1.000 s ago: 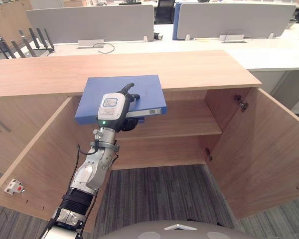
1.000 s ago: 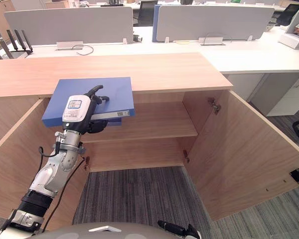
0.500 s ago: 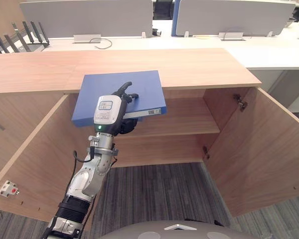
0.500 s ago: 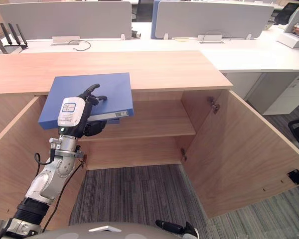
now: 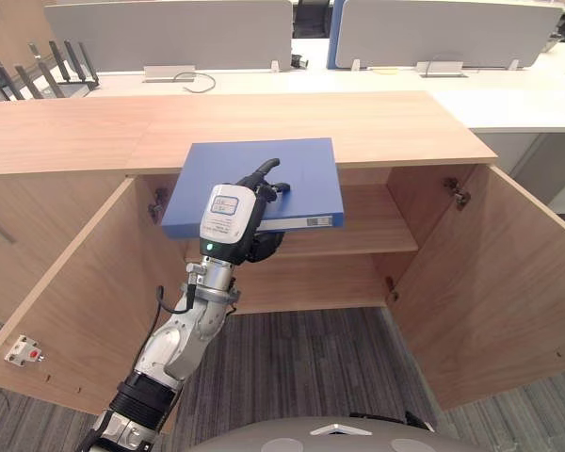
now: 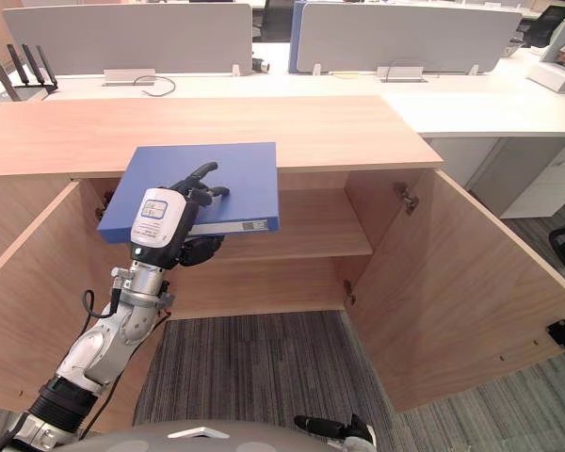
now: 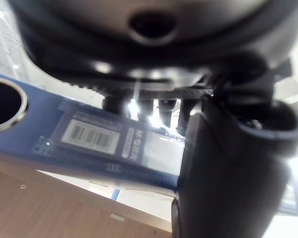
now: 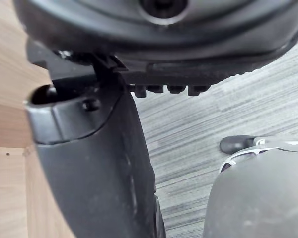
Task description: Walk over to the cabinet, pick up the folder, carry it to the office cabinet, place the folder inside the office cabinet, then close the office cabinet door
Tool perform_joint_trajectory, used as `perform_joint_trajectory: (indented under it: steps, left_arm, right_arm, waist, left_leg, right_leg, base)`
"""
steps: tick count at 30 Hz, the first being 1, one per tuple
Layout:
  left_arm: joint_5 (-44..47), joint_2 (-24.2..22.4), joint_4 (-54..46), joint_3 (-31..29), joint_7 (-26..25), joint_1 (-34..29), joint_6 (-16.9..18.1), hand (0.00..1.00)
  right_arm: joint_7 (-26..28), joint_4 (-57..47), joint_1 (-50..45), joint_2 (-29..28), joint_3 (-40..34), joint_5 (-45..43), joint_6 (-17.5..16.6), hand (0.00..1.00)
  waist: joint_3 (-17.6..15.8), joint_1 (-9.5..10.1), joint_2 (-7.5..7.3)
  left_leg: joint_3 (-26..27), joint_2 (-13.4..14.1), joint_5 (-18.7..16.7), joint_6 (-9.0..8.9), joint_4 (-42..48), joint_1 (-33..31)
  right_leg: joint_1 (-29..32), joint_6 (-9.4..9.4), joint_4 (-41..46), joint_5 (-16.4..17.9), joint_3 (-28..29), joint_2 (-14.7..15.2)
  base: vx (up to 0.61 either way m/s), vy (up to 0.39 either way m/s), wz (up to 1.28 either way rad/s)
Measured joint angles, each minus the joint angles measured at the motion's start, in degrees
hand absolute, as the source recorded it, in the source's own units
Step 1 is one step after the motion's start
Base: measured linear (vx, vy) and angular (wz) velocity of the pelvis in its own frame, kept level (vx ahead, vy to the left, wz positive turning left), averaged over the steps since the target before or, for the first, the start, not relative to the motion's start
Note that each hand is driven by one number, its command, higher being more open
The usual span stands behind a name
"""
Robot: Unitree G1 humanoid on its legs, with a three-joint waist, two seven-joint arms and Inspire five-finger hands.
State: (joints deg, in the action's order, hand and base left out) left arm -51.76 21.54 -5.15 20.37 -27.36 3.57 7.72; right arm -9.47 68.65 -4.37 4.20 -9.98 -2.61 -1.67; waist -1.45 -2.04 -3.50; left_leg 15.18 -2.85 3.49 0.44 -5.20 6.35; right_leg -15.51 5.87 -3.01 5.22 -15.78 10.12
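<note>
Light-wood office cabinet (image 5: 377, 132), doors open. Flat blue folder (image 5: 301, 169) level before the opening, above the inner shelf (image 5: 372, 221). Left robot hand (image 5: 231, 218) curled round its near edge. Placing step; next: lower, slide onto shelf, release. Right robot hand (image 8: 94, 163): empty, idle

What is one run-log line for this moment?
stage: placing | left hand: shut on blue folder, level | office cabinet: both doors open, folder not yet on shelf | right hand: idle, low
</note>
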Motion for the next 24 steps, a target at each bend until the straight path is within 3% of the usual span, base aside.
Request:
perform_joint_trajectory:
  steps: [7, 14, 24]
  left_arm:
    - [1.93, 1.76, -4.69, 2.70, 0.00, 0.01, 2.04, 0.00]
    - [4.46, 1.38, -16.93, 3.77, -0.19, 0.06, 2.55, 0.00]
    - [9.91, 0.26, -22.17, 6.74, -0.34, 0.47, 4.71, 0.00]
  right_arm:
    - [-0.36, 0.87, 0.92, 0.60, 1.60, 0.00, -0.02, 1.00]
    - [-0.86, 2.53, 0.83, 0.68, 1.81, 0.00, -0.45, 1.00]
    - [-1.01, 3.67, 0.09, 1.82, 3.83, -0.04, -0.43, 1.00]
  waist:
    - [-0.46, -0.09, 0.58]
    - [-0.09, -0.22, 0.58]
    - [1.41, -0.03, 1.03]
  left_leg:
    - [-0.19, 0.02, 0.17, 0.18, 0.05, -0.17]
    - [0.16, 0.45, 0.78, 0.76, 0.25, -1.84]
    - [0.40, 0.13, 0.81, 0.83, 0.01, -1.85]
  right_leg:
    - [0.13, 0.05, 0.06, -0.05, -0.05, -0.05]
    - [2.79, 0.26, 1.82, -0.25, 1.30, -0.10]
    - [3.62, 0.30, 2.93, -0.21, 1.77, 0.74]
  base:
    - [0.00, 0.000, -0.01]
    - [-0.02, -0.007, -0.03]
    - [-0.05, 0.021, -0.01]
